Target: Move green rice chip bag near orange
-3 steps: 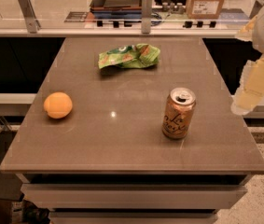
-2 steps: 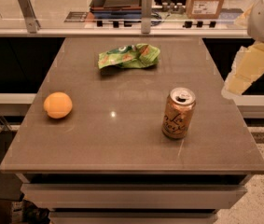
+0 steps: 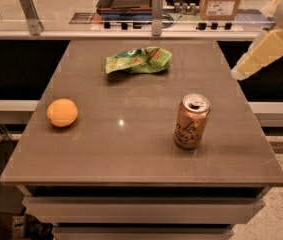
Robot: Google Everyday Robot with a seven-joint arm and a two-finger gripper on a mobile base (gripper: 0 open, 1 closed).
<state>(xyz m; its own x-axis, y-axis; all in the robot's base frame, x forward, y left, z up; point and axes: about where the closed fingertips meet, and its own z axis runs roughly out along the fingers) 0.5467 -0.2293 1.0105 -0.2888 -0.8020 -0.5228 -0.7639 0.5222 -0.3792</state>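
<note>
The green rice chip bag (image 3: 138, 60) lies crumpled and flat on the far middle of the brown table (image 3: 131, 149). The orange (image 3: 62, 112) sits near the table's left edge, well apart from the bag. My gripper (image 3: 242, 68) hangs at the right side, above the table's far right edge, to the right of the bag and clear of it. It holds nothing that I can see.
A tan-gold drink can (image 3: 191, 121) stands upright on the right front part of the table. Behind the table runs a counter with a glass rail (image 3: 156, 14), a cardboard box (image 3: 221, 1) and a tray.
My gripper has risen and moved up and slightly left along the table's right edge. The bag, orange and can have not moved.
</note>
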